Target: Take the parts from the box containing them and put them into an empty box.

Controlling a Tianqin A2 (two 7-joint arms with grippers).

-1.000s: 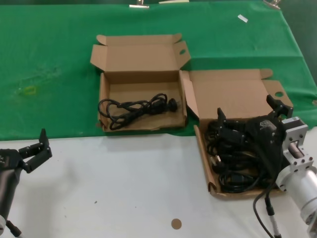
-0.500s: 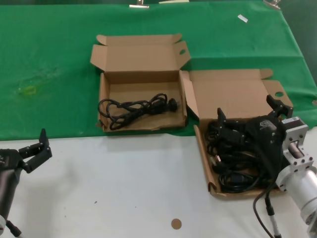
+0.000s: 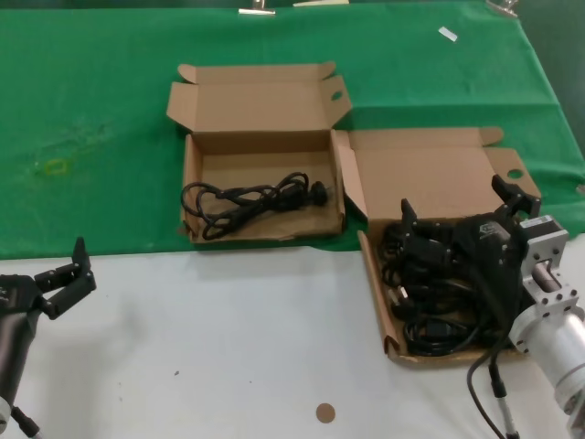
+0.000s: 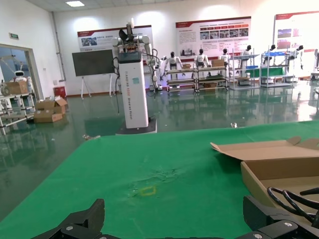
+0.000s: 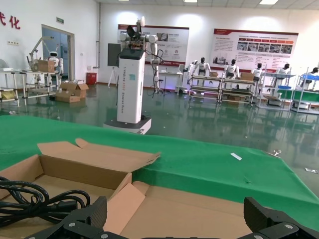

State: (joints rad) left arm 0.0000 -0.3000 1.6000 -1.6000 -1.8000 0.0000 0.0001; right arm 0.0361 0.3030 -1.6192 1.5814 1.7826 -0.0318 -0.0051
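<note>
The squarish box with splayed walls [image 3: 374, 285] stands at the right and holds a pile of black power cords [image 3: 428, 297]. My right gripper [image 3: 455, 203] is open and empty, low over the pile, with its fingertips reaching over the box's lid [image 5: 199, 209]. The wide shallow box [image 3: 263, 232] stands to its left on the green cloth with one cord [image 3: 251, 199] lying in it; that cord also shows in the right wrist view [image 5: 35, 199]. My left gripper [image 3: 75, 274] is open and idle at the table's left front, and the left wrist view [image 4: 174, 226] shows nothing between its fingers.
The green cloth [image 3: 91, 119] covers the far half of the table and bare white table [image 3: 228, 347] the near half. A small brown disc [image 3: 324, 412] lies near the front edge. A white scrap [image 3: 447, 34] lies far back right.
</note>
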